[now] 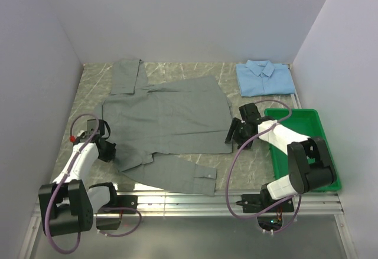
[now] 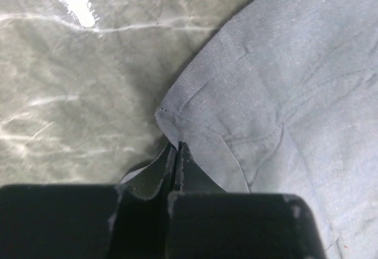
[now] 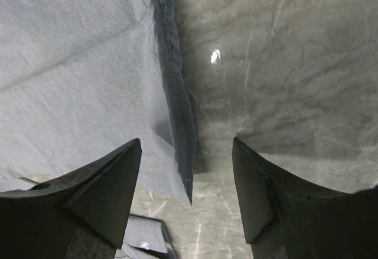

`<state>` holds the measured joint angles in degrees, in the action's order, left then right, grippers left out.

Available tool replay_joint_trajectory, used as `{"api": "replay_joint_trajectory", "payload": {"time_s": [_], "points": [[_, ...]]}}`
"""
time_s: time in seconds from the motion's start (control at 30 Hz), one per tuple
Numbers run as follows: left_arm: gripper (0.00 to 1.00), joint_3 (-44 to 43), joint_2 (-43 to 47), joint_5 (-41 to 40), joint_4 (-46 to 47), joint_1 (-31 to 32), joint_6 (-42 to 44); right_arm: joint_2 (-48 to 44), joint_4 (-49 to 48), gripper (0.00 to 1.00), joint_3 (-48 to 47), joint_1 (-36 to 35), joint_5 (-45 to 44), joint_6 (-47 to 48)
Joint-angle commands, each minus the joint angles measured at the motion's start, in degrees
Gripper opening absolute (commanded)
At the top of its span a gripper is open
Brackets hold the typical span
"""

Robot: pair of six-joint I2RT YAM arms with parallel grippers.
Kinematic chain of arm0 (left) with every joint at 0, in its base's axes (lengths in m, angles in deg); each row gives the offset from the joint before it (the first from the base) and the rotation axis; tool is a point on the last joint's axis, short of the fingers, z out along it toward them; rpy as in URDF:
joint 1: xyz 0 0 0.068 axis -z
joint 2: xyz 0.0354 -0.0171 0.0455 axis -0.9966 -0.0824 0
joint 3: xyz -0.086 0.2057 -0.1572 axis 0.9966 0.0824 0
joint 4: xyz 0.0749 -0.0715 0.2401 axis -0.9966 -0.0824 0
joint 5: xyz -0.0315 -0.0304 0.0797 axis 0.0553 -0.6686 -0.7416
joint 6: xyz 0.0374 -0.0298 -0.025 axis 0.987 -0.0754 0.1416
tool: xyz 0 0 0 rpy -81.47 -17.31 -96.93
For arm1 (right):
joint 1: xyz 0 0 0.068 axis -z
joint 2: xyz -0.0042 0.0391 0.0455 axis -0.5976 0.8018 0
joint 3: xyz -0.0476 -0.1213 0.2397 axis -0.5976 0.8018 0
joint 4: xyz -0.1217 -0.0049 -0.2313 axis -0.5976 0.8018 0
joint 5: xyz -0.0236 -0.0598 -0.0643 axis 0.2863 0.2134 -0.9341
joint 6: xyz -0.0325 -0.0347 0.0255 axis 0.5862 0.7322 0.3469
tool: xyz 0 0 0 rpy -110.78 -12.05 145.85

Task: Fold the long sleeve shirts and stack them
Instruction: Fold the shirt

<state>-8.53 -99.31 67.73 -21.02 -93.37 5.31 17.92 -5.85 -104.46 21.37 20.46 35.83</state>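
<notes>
- One shirt looks done — the light blue shirt lies folded small and neat at the far right corner of the table, near the green tray.
- The grey shirt is not folded yet. It lies spread out flat in the middle of the table. Its far sleeve points to the far left corner, and its near sleeve lies across the near edge.
- The left claw sits at the left side of the grey shirt. Its two fingers are pressed tight together and pinch a corner of the grey cloth.
- The right claw sits at the right side of the grey shirt. Its fingers are spread wide, one on each side of the hem, and hold nothing.
- I think the job is about half done — the grey shirt needs folding, and then the two shirts must go in one pile.
</notes>
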Motion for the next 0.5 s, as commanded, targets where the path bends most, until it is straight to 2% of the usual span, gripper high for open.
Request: {"api": "replay_joint_trajectory", "payload": {"time_s": [0.0, 0.23, 0.43, 0.47], "points": [[0.01, -3.48, 2.29, 1.03, -4.57, 0.27, 0.41, 0.16, 3.11, 0.69, -1.42, 0.13, 0.35, 0.19], [0.01, -6.92, 3.43, 1.65, -11.43, 0.28, 0.15, -0.27, 4.26, 0.63, -0.72, 0.22, 3.51, 0.81], [0.01, -8.85, 4.93, -0.37, -15.65, 0.28, 0.41, -0.01, 3.82, 0.48, -0.10, 0.22, 4.75, 0.90], [0.01, -9.37, 5.02, -0.72, -16.26, 0.28, 0.50, -0.27, 3.82, 0.42, -0.10, 0.22, 4.75, 0.90]]}}
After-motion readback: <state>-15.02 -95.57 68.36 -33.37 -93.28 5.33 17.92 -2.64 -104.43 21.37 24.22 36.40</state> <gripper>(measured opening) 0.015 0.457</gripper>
